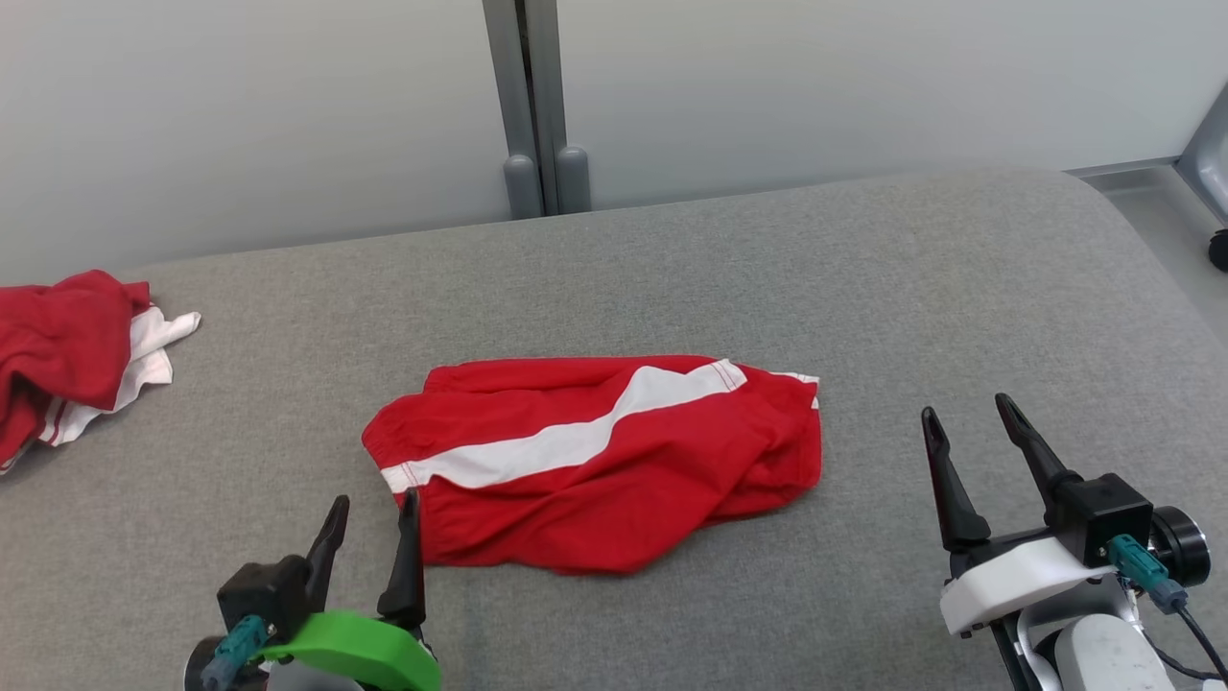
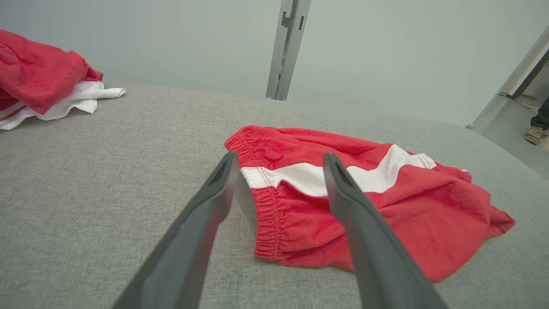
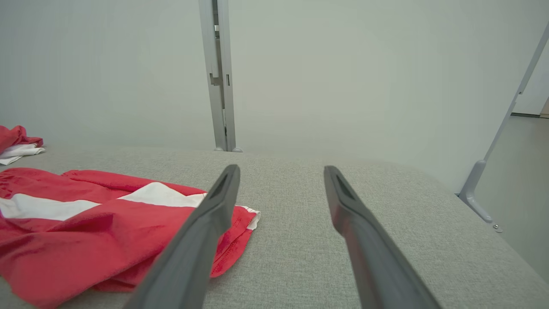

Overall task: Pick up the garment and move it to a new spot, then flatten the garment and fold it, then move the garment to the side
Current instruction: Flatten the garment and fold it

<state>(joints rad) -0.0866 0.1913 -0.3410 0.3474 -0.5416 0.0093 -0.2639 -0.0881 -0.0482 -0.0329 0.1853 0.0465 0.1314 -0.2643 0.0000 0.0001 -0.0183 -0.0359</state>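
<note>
The garment [image 1: 595, 470], red shorts with a white diagonal stripe, lies rumpled and roughly folded in the middle of the grey padded table [image 1: 863, 288]. My left gripper [image 1: 376, 499] stands open at the garment's near-left corner, just off the elastic waistband. In the left wrist view the waistband of the garment [image 2: 266, 214] sits between and beyond my left gripper's [image 2: 280, 156] spread fingers, with nothing held. My right gripper [image 1: 967, 408] is open and empty, over bare table right of the garment. The right wrist view has the garment [image 3: 64, 231] left of my right gripper [image 3: 282, 169].
A second red and white cloth heap [image 1: 67, 355] lies at the table's far left edge. A pale wall with a grey post [image 1: 537, 106] stands behind the table. The table's rounded right edge drops to floor [image 1: 1161, 221], where a person's foot [image 2: 536, 133] stands.
</note>
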